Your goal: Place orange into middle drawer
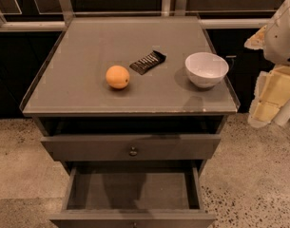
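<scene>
The orange [117,76] sits on the grey cabinet top [87,42], left of centre near the front. The middle drawer [132,194] is the lower of the two. It is pulled out towards me and its inside is bare. Its front with a small knob lies at the bottom edge of the view. My gripper [268,101] hangs at the far right, beside and off the cabinet's right edge. It is well apart from the orange and holds nothing I can see.
A dark snack bar [148,61] lies just right of the orange. A white bowl [207,69] stands at the front right of the top. The upper drawer front [133,151] is only slightly out. The floor is speckled stone, and dark cabinets and rails stand behind.
</scene>
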Robot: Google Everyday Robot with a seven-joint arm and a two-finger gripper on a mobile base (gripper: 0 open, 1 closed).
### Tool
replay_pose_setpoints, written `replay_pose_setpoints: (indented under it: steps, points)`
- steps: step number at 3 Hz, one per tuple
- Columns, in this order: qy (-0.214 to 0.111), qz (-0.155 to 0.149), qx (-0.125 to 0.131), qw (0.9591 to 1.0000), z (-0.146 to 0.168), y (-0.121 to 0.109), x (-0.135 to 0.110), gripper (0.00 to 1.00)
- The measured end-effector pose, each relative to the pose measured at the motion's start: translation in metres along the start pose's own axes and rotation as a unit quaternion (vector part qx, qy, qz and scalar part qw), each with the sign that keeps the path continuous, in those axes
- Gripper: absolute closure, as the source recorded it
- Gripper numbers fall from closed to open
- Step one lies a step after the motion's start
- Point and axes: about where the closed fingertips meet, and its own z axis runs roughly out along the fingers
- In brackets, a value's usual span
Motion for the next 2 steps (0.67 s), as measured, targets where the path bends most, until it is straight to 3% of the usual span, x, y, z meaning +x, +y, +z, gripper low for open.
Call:
replay_pose_setpoints:
  steps: [2]
  points:
    - [-0.010, -0.009, 0.004, 0.9999, 0.0041, -0.0089, -0.0074, 0.00]
